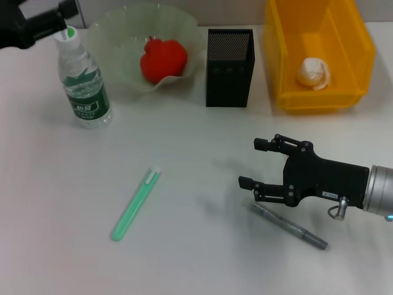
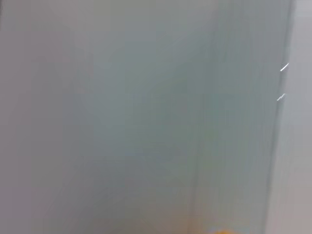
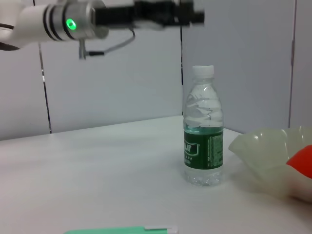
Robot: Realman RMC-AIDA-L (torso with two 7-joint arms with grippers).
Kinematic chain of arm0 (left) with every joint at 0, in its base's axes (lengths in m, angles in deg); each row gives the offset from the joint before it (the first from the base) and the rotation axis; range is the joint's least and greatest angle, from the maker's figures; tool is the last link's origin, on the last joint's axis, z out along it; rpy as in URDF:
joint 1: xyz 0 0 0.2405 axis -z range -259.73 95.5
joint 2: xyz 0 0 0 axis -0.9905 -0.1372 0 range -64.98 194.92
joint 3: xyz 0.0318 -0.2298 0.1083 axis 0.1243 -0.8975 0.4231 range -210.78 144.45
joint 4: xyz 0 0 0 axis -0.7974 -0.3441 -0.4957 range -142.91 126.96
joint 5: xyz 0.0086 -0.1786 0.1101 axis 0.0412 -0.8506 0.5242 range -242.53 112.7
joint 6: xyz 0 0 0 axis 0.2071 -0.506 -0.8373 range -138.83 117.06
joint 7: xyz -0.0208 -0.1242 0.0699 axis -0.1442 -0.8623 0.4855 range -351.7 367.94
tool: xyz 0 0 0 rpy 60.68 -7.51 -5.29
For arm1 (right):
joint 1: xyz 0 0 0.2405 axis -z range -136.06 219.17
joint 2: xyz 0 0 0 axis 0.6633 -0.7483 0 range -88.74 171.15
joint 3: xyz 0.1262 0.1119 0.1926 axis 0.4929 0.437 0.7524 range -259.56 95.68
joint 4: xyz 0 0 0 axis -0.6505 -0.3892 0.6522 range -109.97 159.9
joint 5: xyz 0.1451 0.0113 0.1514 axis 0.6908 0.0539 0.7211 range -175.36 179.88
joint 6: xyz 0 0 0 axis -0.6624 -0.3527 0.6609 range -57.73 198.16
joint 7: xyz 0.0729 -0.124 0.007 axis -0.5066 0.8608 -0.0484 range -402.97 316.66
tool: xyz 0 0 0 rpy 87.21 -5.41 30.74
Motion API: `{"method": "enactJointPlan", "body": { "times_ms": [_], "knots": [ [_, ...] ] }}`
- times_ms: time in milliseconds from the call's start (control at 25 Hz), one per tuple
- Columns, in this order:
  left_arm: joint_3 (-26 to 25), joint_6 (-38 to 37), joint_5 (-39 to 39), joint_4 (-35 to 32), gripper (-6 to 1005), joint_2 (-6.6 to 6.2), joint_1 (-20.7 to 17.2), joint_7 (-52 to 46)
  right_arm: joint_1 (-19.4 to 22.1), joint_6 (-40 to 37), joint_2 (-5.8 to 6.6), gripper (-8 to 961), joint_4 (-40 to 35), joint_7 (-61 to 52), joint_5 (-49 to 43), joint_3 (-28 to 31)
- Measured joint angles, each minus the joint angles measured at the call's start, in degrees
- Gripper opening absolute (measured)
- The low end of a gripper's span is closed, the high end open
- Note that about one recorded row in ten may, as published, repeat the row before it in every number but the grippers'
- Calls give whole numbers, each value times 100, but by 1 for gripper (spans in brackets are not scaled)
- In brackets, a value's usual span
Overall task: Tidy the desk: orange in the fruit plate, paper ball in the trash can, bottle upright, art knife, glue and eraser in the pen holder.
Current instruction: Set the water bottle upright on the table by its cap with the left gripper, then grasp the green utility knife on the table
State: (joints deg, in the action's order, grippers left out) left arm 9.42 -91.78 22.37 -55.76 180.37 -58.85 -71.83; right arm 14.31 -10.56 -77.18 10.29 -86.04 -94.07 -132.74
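Observation:
The water bottle point(image 1: 84, 80) stands upright at the back left, also seen as the bottle point(image 3: 204, 131) in the right wrist view. My left gripper point(image 1: 61, 15) hovers just above its white cap. The red round fruit point(image 1: 163, 59) lies in the translucent fruit plate point(image 1: 116, 37). The paper ball point(image 1: 314, 72) rests inside the yellow bin point(image 1: 362, 43). A black mesh pen holder point(image 1: 229, 67) stands between them. The green art knife point(image 1: 135, 204) lies flat at front centre. My right gripper point(image 1: 252, 163) is open beside a slim grey stick point(image 1: 287, 225). The eraser is out of view.
The fruit plate's rim point(image 3: 263, 146) and the green knife's end point(image 3: 122, 230) show in the right wrist view, with my left arm point(image 3: 63, 22) overhead. The left wrist view shows only a blurred grey surface. Bare white desk lies between knife and bottle.

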Motion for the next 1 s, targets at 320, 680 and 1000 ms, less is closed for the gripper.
{"method": "enactJointPlan", "body": {
  "times_ms": [320, 680, 1000],
  "knots": [
    [5, -1557, -437, 12, 854, -43, -69, -108, -1, -5, 0, 828, 0, 0, 0, 0],
    [65, -2236, 35, 234, 853, -29, -187, -158, -35, -15, 0, 828, 0, -43, 0, 0],
    [76, -2489, 845, -509, 847, -19, -220, -1461, -48, -17, 0, 828, -12, -48, -13, 0]
  ]
}}
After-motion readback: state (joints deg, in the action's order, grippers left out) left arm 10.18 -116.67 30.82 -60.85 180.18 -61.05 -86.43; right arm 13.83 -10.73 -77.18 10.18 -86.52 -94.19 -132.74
